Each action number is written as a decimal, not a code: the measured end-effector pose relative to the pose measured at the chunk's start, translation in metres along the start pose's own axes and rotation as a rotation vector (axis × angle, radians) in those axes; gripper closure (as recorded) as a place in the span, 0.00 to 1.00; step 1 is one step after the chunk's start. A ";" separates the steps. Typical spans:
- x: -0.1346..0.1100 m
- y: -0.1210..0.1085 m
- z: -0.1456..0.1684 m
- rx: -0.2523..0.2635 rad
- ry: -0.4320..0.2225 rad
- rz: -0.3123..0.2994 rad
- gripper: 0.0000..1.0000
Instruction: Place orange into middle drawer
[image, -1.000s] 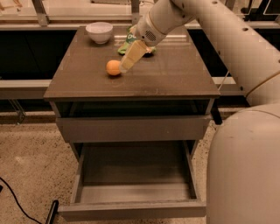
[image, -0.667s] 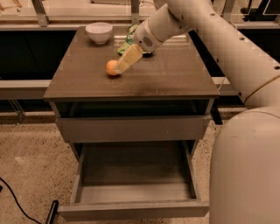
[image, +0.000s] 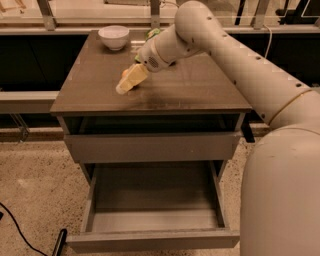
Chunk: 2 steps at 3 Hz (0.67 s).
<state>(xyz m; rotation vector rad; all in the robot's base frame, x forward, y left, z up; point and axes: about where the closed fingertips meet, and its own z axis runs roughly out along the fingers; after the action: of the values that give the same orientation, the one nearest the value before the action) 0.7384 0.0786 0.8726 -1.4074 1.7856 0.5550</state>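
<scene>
Nearest the camera, the middle drawer (image: 150, 197) stands pulled well out below the desk (image: 200, 85), its grey floor bare and ready to receive the fruit. Above it is the taller drawer face (image: 150, 146), just under the desk top. On the desk's left half the pincer (image: 127, 82) slants down to the surface. The orange (image: 124, 74) sits right against its far side, mostly hidden, with only a sliver showing. Whether the pincer is apart or clamped on the fruit cannot be told from this angle. Farther back stand a white bowl (image: 114, 36) and, partly behind the arm, a green snack bag (image: 152, 33). The likely risk is that the round, smooth orange rolls away if touched off-centre. It could then run toward the desk's left edge, or slip out during the carry down to the drawer.
</scene>
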 end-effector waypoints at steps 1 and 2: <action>0.009 0.001 0.021 0.017 0.010 -0.012 0.00; 0.022 -0.002 0.032 0.044 0.029 0.002 0.16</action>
<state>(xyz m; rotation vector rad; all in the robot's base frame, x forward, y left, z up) 0.7482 0.0883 0.8364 -1.3900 1.8119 0.4964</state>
